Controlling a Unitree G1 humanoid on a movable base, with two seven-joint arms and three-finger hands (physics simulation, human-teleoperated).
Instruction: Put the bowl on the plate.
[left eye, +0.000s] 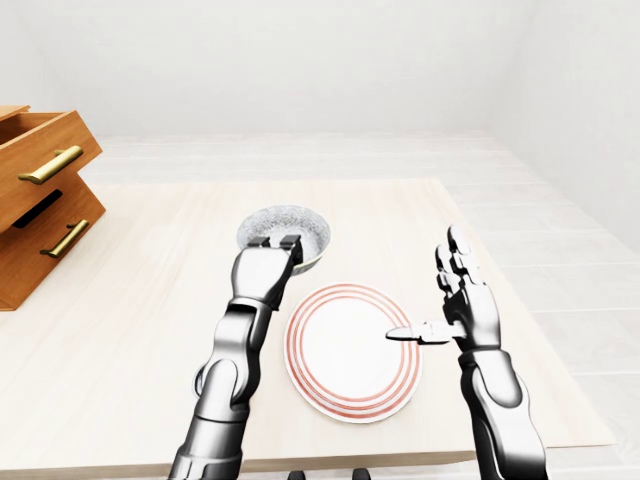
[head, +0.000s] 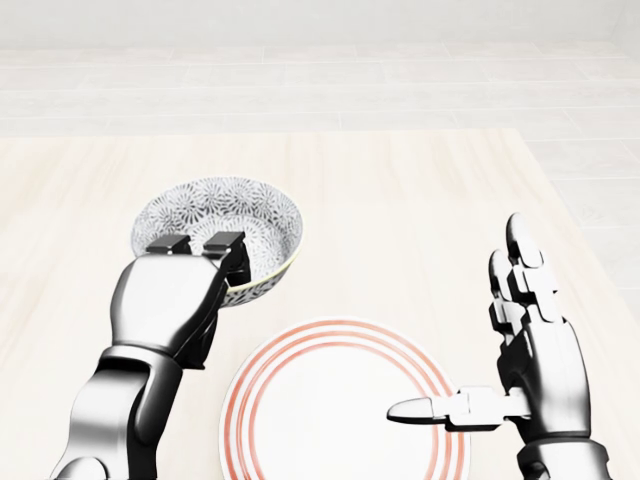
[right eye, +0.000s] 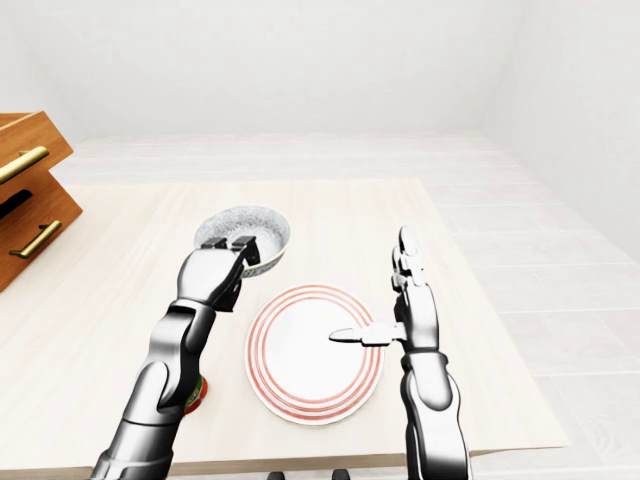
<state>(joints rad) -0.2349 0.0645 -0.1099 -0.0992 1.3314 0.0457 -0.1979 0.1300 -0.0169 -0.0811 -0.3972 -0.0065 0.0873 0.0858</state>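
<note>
**Q:** What does the left hand hold?

**A:** The left hand (head: 172, 300) is closed on the patterned bowl (head: 225, 210). Its fingers (head: 226, 242) hook over the rim nearest the bottom of the head view, and the bowl stands upright with its mouth facing up.

**Q:** Where is the bowl relative to the plate?

**A:** In the head view the bowl lies up and to the left of the red-ringed plate (head: 300, 400), just beside the plate's upper-left rim but not over its centre. The plate lies flat on the pale wooden surface (head: 420, 200).

**Q:** What is the state of the right hand?

**A:** The right hand (head: 535, 365) is spread open and holds nothing. Its fingers point toward the top of the head view, and its thumb (head: 430, 408) extends leftward over the right part of the plate.

**Q:** What else appears?

**A:** The left-eye view shows a wooden drawer unit (left eye: 40, 200) with brass handles at the left edge of the surface, well apart from the plate. Its upper drawer stands pulled out.
</note>
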